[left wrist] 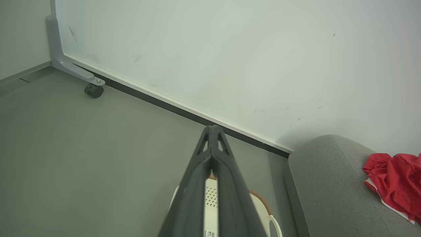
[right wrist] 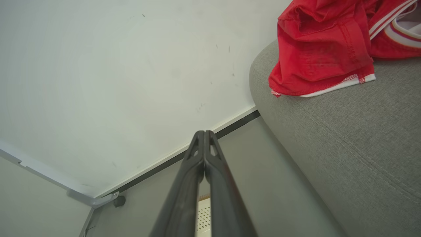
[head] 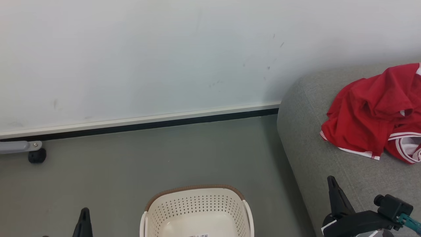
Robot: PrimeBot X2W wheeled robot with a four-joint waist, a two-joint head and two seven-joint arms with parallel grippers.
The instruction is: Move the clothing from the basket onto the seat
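Clothing (head: 371,112) crumpled red on woven grey seat (head: 312,158); perforated cream basket (head: 197,204); left claw (left wrist: 212,128), right claw (right wrist: 204,132) closed.

Soft cloth on woven upholstery, hard plastic beside it.
The clothing (head: 371,108) is thin red fabric with a faint sheen and stitched white trim. It lies crumpled on the seat (head: 315,164), whose grey cover is a coarse, matt weave. The basket (head: 197,205) is smooth cream plastic, perforated, with a brown woven-look rim. The floor (head: 131,164) is smooth matt grey, and the wall panel (head: 164,56) is smooth, pale and faintly scuffed. The left gripper (left wrist: 212,129) and right gripper (right wrist: 204,133) look like matt dark plastic.
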